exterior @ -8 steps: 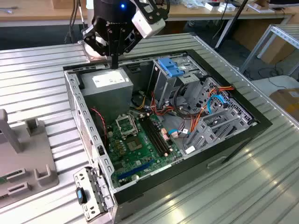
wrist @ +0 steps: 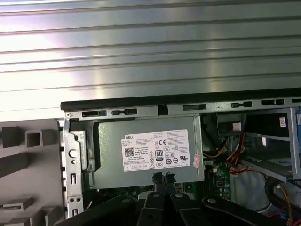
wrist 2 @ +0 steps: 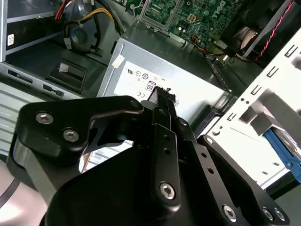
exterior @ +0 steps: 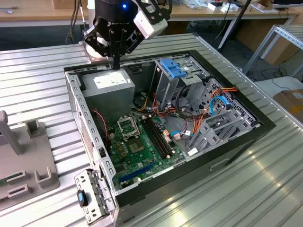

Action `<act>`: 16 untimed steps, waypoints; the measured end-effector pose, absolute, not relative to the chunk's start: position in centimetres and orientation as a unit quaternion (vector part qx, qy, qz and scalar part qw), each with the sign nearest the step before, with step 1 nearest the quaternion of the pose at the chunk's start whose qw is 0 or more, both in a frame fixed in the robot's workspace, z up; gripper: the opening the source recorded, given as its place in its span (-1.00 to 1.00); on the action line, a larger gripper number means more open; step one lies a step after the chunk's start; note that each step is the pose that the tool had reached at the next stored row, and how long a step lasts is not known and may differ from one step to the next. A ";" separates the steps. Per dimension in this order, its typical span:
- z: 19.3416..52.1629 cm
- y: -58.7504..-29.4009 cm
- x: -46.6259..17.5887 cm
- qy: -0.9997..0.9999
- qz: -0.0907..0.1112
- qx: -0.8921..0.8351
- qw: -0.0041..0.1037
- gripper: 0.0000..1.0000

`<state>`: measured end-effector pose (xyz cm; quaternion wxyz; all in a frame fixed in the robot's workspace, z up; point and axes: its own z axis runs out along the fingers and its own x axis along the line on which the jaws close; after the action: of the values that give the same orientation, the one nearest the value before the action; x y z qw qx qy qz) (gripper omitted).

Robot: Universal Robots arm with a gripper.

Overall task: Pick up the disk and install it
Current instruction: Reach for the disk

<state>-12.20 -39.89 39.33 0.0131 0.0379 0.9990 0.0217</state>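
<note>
Setting: robotics lab, electronics bench.
Open desktop computer case point(exterior: 78, 106) on a ribbed aluminium table point(exterior: 33, 85); grey fixture block point(exterior: 23, 161) beside it; wooden workbenches point(exterior: 47, 12) and floor cables point(exterior: 270, 73) behind.

- gripper point(exterior: 115, 65) hangs over power supply point(exterior: 110, 87), fingers pressed together (tips near its top)
- open computer case point(exterior: 227, 153) on ribbed table point(exterior: 33, 75)
- blue clip point(exterior: 171, 69) tops grey cage point(exterior: 163, 92)
- grey fixture point(exterior: 23, 165) at the exterior view's left
</note>
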 end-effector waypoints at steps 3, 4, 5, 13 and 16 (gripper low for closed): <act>39.3 -39.9 -12.2 0.999 0.022 0.038 0.013 -0.79; 39.3 -39.9 -12.2 0.999 0.022 0.038 0.013 -0.79; 39.3 -39.9 -12.3 0.999 0.022 0.038 0.013 -0.79; 39.3 -39.9 -13.5 0.999 0.022 0.038 0.013 -0.79; 39.3 -39.9 -14.4 0.999 0.022 0.038 0.013 -0.79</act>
<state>-14.44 -39.89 39.33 0.0131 0.0378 0.9990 0.0217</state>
